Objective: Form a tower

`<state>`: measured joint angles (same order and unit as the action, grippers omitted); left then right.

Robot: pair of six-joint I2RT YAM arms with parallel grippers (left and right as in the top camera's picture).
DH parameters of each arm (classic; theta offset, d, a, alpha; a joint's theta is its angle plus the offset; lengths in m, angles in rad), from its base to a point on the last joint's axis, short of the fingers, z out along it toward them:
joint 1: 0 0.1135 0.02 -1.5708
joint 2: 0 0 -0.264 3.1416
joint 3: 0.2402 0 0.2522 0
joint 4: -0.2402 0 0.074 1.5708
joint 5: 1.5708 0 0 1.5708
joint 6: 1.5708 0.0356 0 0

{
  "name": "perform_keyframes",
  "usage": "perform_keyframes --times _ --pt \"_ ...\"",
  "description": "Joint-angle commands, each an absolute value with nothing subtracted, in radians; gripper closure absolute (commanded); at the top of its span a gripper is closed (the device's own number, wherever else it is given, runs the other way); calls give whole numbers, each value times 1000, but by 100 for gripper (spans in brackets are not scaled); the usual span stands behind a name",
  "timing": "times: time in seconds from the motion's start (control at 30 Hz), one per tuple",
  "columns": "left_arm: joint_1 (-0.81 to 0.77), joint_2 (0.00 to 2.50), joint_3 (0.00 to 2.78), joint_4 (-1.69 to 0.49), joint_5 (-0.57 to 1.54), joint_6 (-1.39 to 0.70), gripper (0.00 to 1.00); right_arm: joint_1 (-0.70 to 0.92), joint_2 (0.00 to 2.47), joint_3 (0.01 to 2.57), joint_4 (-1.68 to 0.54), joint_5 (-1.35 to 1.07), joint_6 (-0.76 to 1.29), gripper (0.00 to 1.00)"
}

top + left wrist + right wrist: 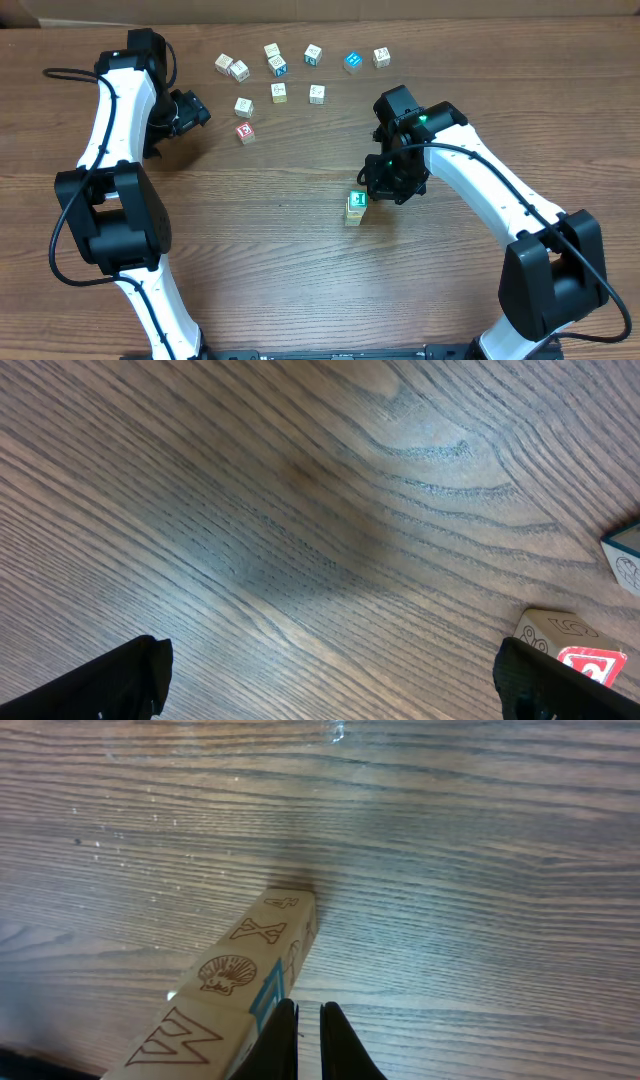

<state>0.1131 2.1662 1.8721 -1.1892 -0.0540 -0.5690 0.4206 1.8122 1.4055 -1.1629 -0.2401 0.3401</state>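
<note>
Left hand (pixel 330 670) wide open; right hand (pixel 309 1040) fully closed.

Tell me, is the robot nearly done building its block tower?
Partly. A narrow tower of letter cubes already stands near the middle of the table. The right gripper is shut and empty, right beside the tower. The left gripper is open over bare wood next to a red cube, holding nothing. About ten loose cubes still sit at the far side, so plenty could still go on.

red cube (pixel 588 662) cut off, tower (pixel 232 1005) cropped
</note>
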Motion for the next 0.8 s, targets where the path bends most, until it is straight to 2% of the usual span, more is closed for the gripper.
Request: perform_keyframes --times 0.0,0.77 --pt "110 2138 1888 -1192 -62 -553 0 422 1811 1401 -1157 -278 339 93" --pt "110 2138 1888 -1192 -62 -553 0 422 1811 1401 -1143 -294 332 94"
